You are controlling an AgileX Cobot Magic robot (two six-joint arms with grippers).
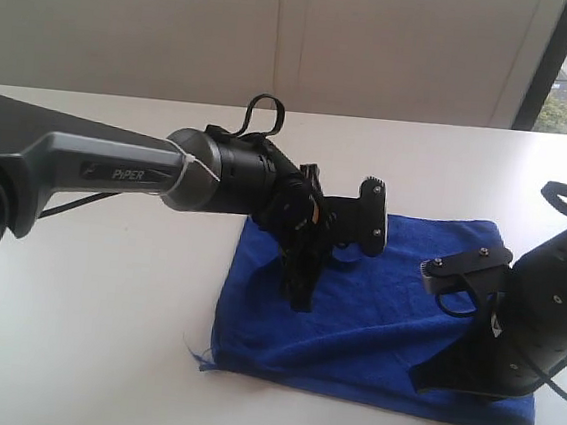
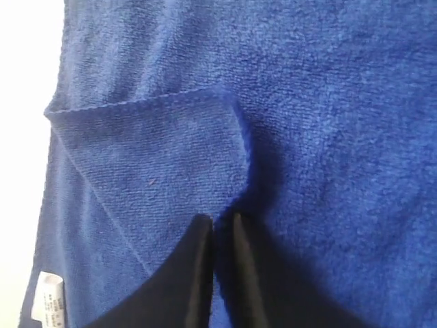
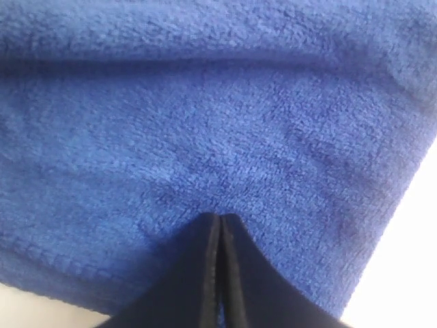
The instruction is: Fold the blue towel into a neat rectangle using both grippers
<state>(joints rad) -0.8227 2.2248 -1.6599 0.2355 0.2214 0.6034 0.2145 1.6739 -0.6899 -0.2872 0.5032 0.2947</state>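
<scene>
Lying flat on the white table [image 1: 95, 295], the blue towel [image 1: 385, 303] filled the lower centre and right of the exterior view. The left gripper [image 2: 220, 220] pointed down at its left half, 2 jaws drawn close with a thin slit between them, tips at the edge of a turned-over flap [image 2: 150, 157]; whether cloth was caught could not be told. A white tag [image 2: 49, 301] marked a nearby corner. The right gripper [image 3: 220, 217], jaws pressed together, touched the towel's lower right part.
</scene>
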